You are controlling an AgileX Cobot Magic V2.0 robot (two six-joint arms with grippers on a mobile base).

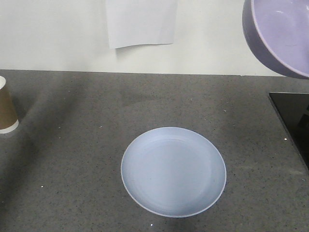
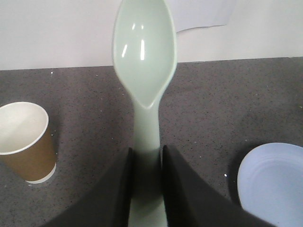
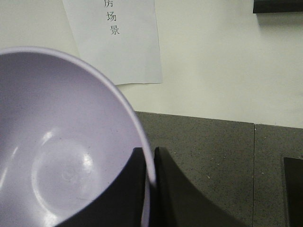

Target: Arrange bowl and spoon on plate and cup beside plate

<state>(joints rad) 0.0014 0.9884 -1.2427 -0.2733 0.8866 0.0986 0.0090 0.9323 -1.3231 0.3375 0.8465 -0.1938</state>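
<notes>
One lavender bowl, its rim pinched by the right fingers, hangs at the front view's upper right and should come down level onto the middle of the one bare plate at lower centre of the table, while the left fingers clamp the one spoon and one cup stands far left.

I count one spoon in my left pincer, one cup to its left, one plate to its right, one bowl in my right pincer, one paper sheet beyond it, one black panel to its right, two pincers.
</notes>
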